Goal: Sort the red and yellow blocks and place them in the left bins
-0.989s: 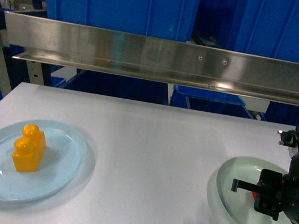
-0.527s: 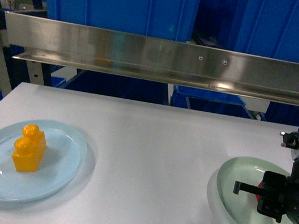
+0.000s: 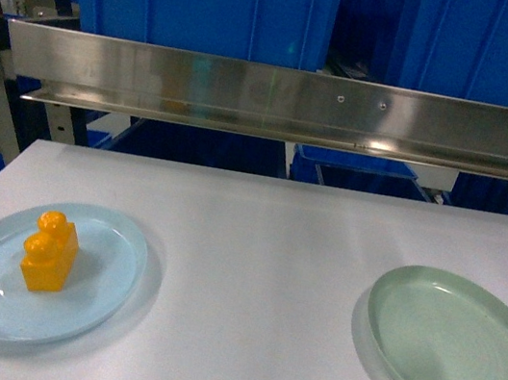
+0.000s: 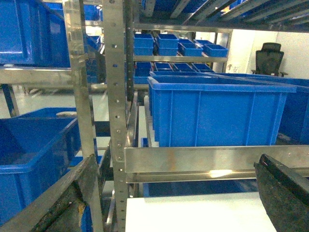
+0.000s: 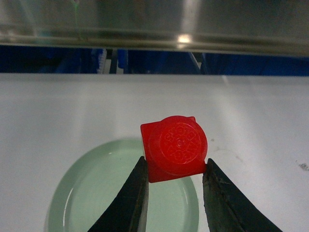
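Clamped between the right gripper (image 5: pixel 175 181) jaws, the red block (image 5: pixel 174 147) is carried; the yellow block (image 3: pixel 49 251) remains unbinned, and the left gripper is open.

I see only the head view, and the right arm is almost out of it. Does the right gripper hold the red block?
Observer: Yes. In the right wrist view the right gripper is shut on the red block, stud facing the camera.
Operator: Is it above the plate?
Observer: Yes, the green plate lies below it.
Operator: And the left gripper?
Observer: The left gripper is open, facing the blue bins.
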### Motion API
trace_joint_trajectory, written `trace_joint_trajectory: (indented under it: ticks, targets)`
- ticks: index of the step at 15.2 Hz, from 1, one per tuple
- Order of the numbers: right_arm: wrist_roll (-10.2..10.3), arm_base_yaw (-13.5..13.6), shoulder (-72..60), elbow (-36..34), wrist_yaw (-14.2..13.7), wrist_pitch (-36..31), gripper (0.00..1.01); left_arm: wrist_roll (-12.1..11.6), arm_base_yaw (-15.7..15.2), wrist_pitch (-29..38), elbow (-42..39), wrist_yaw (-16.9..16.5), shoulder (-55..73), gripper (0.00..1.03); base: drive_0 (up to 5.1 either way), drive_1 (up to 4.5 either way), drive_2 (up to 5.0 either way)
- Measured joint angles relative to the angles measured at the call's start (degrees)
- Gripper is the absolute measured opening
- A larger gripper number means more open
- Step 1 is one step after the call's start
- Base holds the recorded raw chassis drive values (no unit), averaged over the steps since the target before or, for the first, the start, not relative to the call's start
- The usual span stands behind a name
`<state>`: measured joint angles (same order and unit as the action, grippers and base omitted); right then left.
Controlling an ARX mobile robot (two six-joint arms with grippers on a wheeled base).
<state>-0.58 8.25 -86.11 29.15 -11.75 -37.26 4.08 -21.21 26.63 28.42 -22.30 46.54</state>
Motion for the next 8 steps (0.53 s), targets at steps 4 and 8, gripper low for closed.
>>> trace_joint_trajectory:
  ticks: [4, 8]
  targets:
    - [-3.5, 0.9, 20.1, -5.7, 2.2, 6.1, 0.24, 0.0, 0.0, 0.0, 0.0, 0.0, 0.0, 0.98, 0.0, 0.00, 0.0]
    - [-4.6, 1.1, 30.1, -9.6, 1.3, 8.8, 0.24, 0.0, 0.0, 0.0, 0.0, 0.0, 0.0, 0.98, 0.0, 0.00, 0.0]
